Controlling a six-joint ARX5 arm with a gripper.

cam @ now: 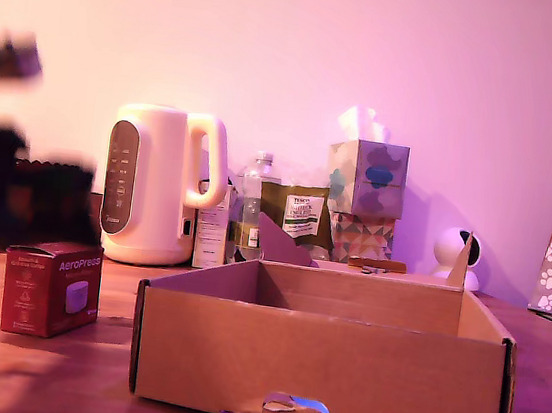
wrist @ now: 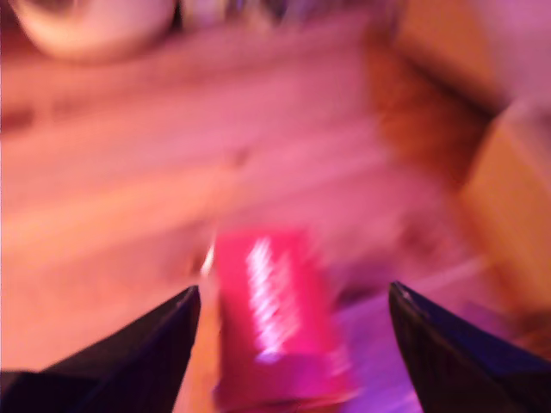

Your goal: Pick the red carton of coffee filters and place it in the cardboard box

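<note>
Nearest, at 6 o'clock in the exterior view, the cardboard box point(cam: 321, 373), upright on the wooden table point(cam: 54, 371). At 9 o'clock, well apart, the red carton of coffee filters point(cam: 50, 289) point(wrist: 277, 318), standing free. Spread wide above it, touching nothing, the gripper point(wrist: 293, 297). Farther, toward 11, a white kettle point(cam: 158, 184); toward 1, a tissue box point(cam: 367, 177).
</note>
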